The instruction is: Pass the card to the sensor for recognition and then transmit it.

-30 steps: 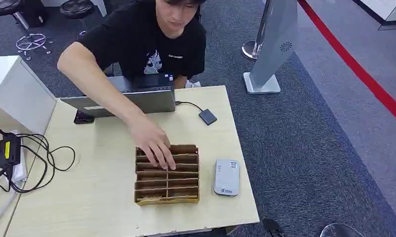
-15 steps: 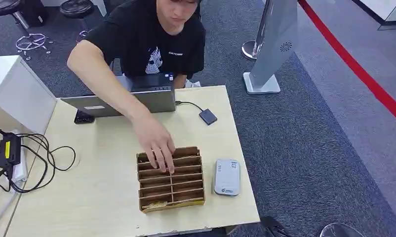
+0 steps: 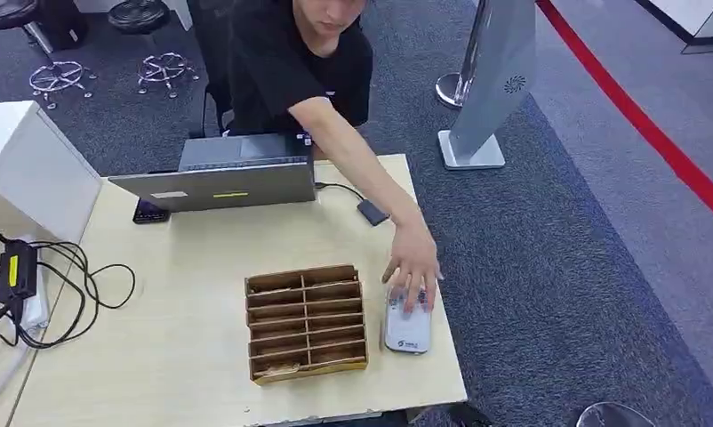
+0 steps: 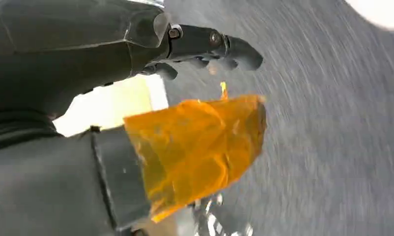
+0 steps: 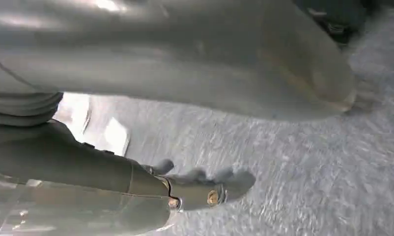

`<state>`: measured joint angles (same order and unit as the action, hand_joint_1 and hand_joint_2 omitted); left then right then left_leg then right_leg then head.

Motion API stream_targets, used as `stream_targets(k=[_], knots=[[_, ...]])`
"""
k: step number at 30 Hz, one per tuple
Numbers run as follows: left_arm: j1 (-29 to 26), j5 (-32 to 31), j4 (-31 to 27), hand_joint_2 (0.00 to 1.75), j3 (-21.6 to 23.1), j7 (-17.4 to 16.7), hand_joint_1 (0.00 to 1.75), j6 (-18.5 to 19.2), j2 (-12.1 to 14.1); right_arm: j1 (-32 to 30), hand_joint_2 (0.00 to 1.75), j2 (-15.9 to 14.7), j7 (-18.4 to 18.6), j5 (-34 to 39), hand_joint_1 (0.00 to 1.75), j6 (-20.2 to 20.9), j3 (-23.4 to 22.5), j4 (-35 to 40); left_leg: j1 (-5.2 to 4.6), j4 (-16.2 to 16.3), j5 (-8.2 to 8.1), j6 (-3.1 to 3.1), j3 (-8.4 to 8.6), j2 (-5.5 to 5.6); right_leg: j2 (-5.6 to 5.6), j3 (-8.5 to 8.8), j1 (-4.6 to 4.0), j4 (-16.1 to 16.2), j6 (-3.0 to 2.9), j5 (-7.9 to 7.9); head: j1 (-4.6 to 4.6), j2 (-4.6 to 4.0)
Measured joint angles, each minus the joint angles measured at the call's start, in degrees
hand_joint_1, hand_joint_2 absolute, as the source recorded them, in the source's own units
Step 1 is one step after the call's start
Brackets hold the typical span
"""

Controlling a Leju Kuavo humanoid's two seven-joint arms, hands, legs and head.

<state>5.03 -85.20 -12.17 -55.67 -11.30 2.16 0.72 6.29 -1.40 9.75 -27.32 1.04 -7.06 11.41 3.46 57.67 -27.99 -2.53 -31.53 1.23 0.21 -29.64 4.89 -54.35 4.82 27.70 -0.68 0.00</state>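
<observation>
Person's hand (image 3: pixel 413 267) has left the brown slotted cardboard card holder (image 3: pixel 306 322) and now rests on the flat grey-white card reader sensor (image 3: pixel 407 326) just beside it on the pale wooden table (image 3: pixel 184 338), so setup looks unfinished. Holder slots look empty; I can't spot the card. Robot's left hand (image 4: pixel 205 49) and right hand (image 5: pixel 200 189) hang over grey carpet, fingers loosely apart, holding nothing.
</observation>
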Motion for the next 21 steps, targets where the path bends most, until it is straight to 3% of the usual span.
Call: stream_targets(k=[5, 6, 7, 11, 14, 21], knots=[[0.1, -1.1, 0.0, 0.0, 0.1, 4.1, 0.0, 11.1, 0.5, 0.0, 0.0, -0.2, -2.7, -4.5, 0.0, 11.5, -0.2, 0.0, 0.03, 0.0, 0.0, 0.0, 0.0, -0.07, 0.09, 0.02, -0.03, 0.0, 0.0, -0.01, 0.11, 0.0], [0.1, -1.3, 0.0, 0.0, 0.2, 4.6, 0.0, 12.1, 0.3, -0.1, 0.0, -0.2, -2.8, -4.9, 0.0, 11.6, 0.3, 0.0, 0.03, 0.0, 0.0, 0.0, 0.0, -0.06, 0.09, 0.01, -0.03, 0.0, 0.0, -0.01, 0.09, 0.0], [0.0, -1.2, 0.0, 0.0, 0.2, 4.6, 0.0, 11.6, 0.3, -0.1, 0.0, -0.1, -2.5, -4.9, 0.0, 10.4, 0.5, 0.0, 0.06, 0.0, 0.0, 0.0, 0.0, -0.05, 0.07, 0.01, -0.06, 0.0, 0.0, -0.01, 0.13, 0.0], [0.0, -0.2, 0.0, 0.0, 0.2, 2.4, 0.0, 3.2, 0.4, 0.2, 0.0, -0.1, -1.3, -0.7, 0.0, -3.0, -1.4, 0.0, 0.03, 0.0, 0.0, 0.0, -0.01, -0.02, 0.02, 0.03, -0.03, 0.0, 0.0, 0.0, 0.11, 0.0], [0.0, 0.6, 0.0, 0.0, 0.1, 1.8, 0.0, 1.1, 0.3, 0.3, 0.0, -0.5, -2.1, 0.8, 0.0, -4.1, -3.9, 0.1, 0.03, 0.0, 0.0, 0.0, -0.01, -0.03, 0.05, 0.04, -0.03, 0.0, 0.01, -0.01, 0.13, 0.0], [0.0, 0.7, 0.0, 0.0, 0.0, 1.8, 0.0, 0.7, -0.2, 0.2, 0.0, -0.5, -2.5, 1.0, 0.0, -4.6, -5.8, 0.1, 0.04, 0.0, 0.0, 0.0, 0.0, -0.02, 0.03, 0.02, -0.04, 0.0, 0.0, 0.0, 0.06, 0.0]])
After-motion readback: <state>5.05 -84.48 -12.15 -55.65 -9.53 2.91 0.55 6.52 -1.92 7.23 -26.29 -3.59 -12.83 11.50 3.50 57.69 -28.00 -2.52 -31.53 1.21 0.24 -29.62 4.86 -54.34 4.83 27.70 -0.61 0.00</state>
